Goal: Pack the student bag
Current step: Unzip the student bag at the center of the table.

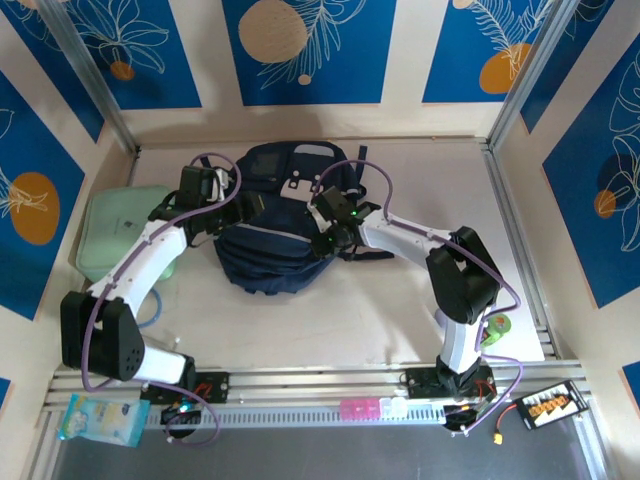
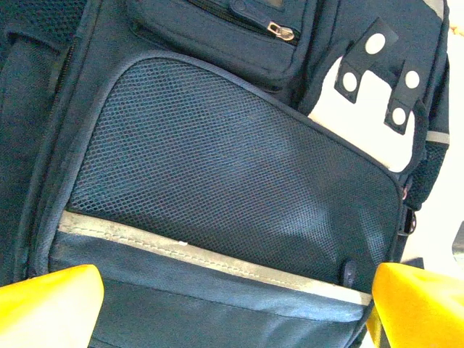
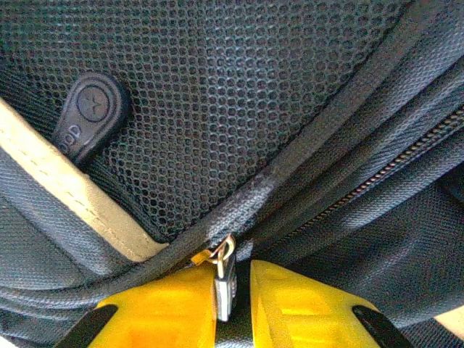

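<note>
1 zip pull (image 3: 223, 281), right jaws pinching

Caption: One high fixed view and two wrist close-ups, all meeting on the student bag (image 1: 270, 260).

Detail: The top external camera looks down from above and behind the robot, far enough off to take in the whole table (image 1: 400, 300). The left wrist camera sits behind the left gripper (image 2: 235, 308), facing forward past its yellow fingers (image 2: 51, 304) at the frame's bottom corners, close over the mesh pocket (image 2: 217, 167) ahead of them. The right wrist camera sits behind the right gripper (image 3: 233, 275), nearer still, a zip pull (image 3: 223, 283) between its fingertips (image 3: 297, 297) at the lower edge. Both wrist views share the mesh pocket and the pale stripe (image 2: 181, 250) edging it.
</note>
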Robot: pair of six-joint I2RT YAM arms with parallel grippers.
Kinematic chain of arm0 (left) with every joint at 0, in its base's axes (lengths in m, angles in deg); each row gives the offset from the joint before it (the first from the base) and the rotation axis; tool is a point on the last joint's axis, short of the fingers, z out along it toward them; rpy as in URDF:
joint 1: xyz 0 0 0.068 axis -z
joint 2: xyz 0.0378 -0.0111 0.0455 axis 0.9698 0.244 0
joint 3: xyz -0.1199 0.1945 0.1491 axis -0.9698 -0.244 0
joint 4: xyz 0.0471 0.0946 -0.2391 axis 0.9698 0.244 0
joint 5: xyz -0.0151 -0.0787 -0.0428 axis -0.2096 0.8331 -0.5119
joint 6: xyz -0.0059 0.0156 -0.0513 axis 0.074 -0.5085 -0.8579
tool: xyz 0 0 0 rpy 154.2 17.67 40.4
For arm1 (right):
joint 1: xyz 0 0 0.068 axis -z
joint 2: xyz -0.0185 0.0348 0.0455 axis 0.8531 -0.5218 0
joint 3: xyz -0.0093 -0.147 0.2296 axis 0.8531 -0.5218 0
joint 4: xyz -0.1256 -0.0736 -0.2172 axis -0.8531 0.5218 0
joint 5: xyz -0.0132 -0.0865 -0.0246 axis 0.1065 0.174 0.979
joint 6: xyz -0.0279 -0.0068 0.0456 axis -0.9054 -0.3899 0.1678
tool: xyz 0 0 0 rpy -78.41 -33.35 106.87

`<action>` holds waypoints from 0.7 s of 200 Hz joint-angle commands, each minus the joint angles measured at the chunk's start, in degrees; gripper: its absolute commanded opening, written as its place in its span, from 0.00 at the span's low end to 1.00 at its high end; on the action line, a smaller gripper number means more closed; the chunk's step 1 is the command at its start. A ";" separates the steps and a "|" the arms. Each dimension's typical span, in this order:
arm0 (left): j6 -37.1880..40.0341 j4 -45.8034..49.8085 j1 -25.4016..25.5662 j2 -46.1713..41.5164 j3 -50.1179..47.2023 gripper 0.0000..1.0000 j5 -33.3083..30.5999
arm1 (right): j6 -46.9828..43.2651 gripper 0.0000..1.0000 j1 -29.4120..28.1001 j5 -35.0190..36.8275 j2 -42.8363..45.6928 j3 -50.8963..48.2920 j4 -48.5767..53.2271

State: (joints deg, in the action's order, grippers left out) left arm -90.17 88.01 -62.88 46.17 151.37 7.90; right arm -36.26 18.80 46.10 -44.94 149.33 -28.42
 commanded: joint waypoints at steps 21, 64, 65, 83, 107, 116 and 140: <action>1.16 -0.92 -0.49 1.90 2.19 0.95 4.40 | -1.19 0.04 0.14 2.01 -0.65 0.95 -2.25; 1.57 -1.93 1.44 7.30 7.14 0.89 9.74 | -7.74 0.00 4.60 4.82 3.21 -2.08 -4.42; 1.56 -1.99 1.52 7.36 7.27 0.89 9.88 | -7.99 0.00 4.73 4.79 3.37 -2.15 -4.45; 1.69 -3.17 3.48 10.53 10.33 0.87 11.84 | -15.56 0.00 7.09 0.81 4.77 -2.50 -4.39; 2.09 -4.09 6.61 15.74 14.86 0.83 13.18 | -27.72 0.00 9.29 -3.03 6.28 -3.36 -3.58; 1.77 -4.82 7.74 17.76 16.37 0.81 13.95 | -29.64 0.00 10.51 -4.30 6.89 -3.46 -3.81; -0.41 -9.04 10.68 23.17 20.40 0.74 17.58 | -35.57 0.00 12.48 -4.01 8.33 -5.62 -7.54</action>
State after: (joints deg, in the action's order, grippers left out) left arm -90.00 83.23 -54.80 64.77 167.61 20.07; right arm -61.40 29.79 43.87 -39.59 145.79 -32.44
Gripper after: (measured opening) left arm 0.766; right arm 0.058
